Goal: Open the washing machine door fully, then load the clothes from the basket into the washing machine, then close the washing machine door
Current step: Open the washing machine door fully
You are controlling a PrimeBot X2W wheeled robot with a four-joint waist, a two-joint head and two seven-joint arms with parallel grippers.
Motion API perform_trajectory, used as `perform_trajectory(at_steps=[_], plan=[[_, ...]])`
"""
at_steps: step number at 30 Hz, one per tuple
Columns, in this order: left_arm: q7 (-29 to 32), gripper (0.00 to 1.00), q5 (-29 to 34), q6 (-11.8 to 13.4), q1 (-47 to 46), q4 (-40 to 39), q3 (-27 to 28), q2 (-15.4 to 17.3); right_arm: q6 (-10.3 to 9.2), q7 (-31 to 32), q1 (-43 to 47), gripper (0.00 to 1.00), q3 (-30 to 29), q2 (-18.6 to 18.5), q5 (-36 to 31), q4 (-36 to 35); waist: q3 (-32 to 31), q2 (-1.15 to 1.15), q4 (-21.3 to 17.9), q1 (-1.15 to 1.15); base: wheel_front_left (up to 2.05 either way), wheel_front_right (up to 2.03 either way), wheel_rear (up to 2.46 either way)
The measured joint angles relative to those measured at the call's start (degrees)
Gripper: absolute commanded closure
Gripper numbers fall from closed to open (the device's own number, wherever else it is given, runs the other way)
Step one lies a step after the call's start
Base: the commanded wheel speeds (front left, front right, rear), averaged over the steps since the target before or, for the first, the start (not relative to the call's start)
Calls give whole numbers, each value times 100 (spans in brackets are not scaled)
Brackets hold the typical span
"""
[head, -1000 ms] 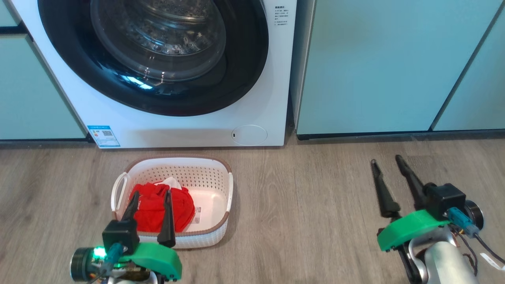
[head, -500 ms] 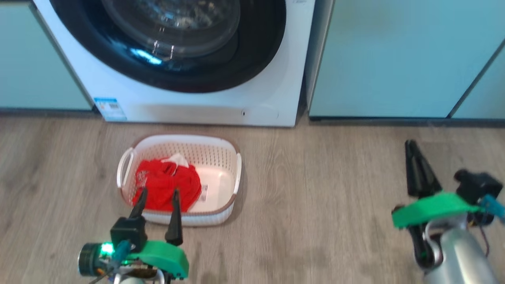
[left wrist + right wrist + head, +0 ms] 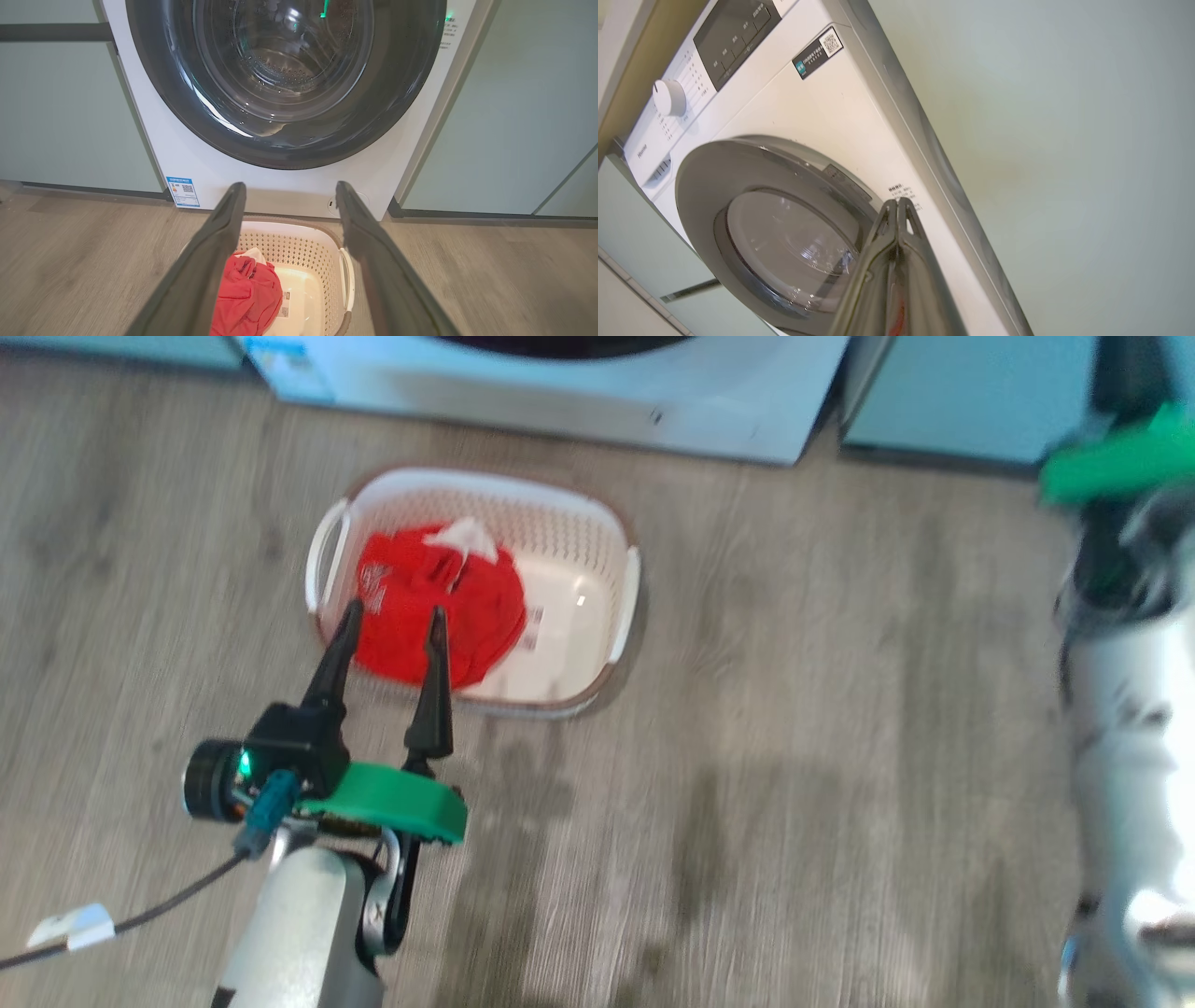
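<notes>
Since the washing machine door point(image 3: 285, 65) looks closed, nothing is done yet: the clothes point(image 3: 411, 579) lie in the basket point(image 3: 560, 523), my left gripper point(image 3: 390, 609) spread empty near them, my right gripper point(image 3: 896, 201) clenched on nothing, pointing toward the door's rim.

On the washing machine point(image 3: 289, 196), a small blue sticker point(image 3: 183, 191) with a QR code sat at seven o'clock of the washing machine door point(image 3: 285, 79), its print too small to read. Short dark print lines point(image 3: 900, 189) at two o'clock of the door were illegible. A dark sticker point(image 3: 817, 51) bore another QR code. A small grey word point(image 3: 642, 151) at seven o'clock of the dial point(image 3: 668, 97) seemed to read Hisense. The label point(image 3: 285, 298) in the basket point(image 3: 289, 242) and the white lettering point(image 3: 375, 593) on the clothes point(image 3: 485, 597) were unreadable.
</notes>
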Motion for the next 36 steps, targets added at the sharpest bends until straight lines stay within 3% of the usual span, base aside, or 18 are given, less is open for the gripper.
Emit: perform_trajectory(at_steps=[10, 20, 28, 36], plan=[[-1, 0, -205, 111, -549, -133, -203, -13, 0, 1348, -2404, 100, -353, -279, 988, 958, 1024, 0, 451, -1, 0, 0, 0], [-1, 0, -415, 180, -746, -96, -382, -26, 0, 2496, -3757, 100, -889, -299, 1436, 2399, 1376, 0, 762, -2, 0, 0, 0], [-1, 0, -509, 204, -797, -56, -536, -32, 0, 2855, -4847, 100, -1112, -343, 1455, 3341, 1516, 0, 910, -2, 0, 0, 0], [-1, 0, -509, 207, -899, -58, -542, -33, -2, 3109, -5167, 100, -1068, -453, 1317, 3934, 1596, 0, 1007, -2, 0, 0, 0]])
